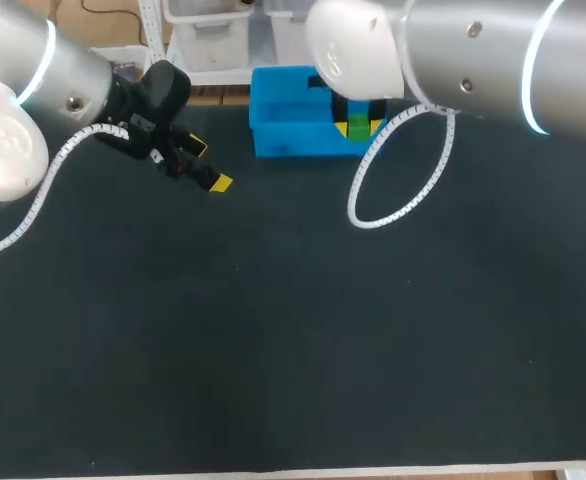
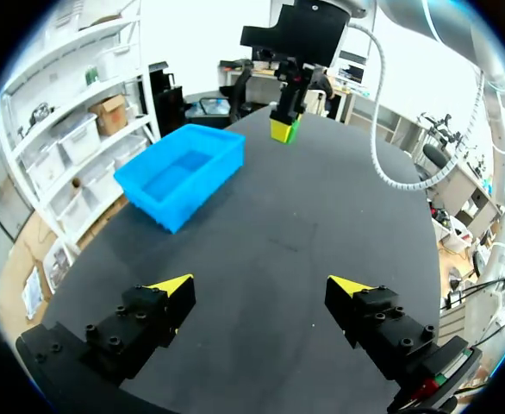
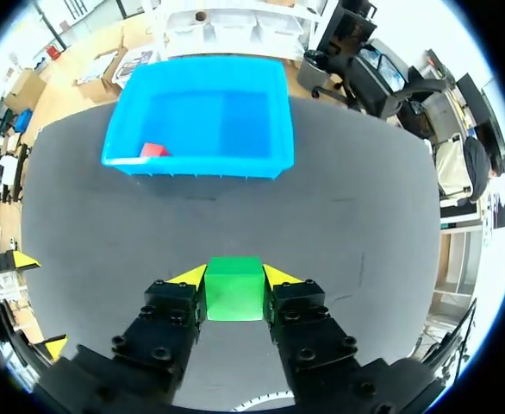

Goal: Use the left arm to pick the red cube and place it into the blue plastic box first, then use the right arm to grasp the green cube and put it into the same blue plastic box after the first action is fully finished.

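Since the red cube already lies in the blue plastic box, the right hand grips the green cube, box ahead. Left hand spread wide, empty.

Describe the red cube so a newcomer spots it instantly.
Find the blue plastic box at the table's far edge. On its floor, tucked into a corner, lies the red cube. It is the only thing inside; the green cube is outside, gripped in the right claw.

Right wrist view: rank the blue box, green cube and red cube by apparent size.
Blue box, largest.
Green cube next, enlarged by nearness to the camera.
Red cube smallest, farther off inside the box.
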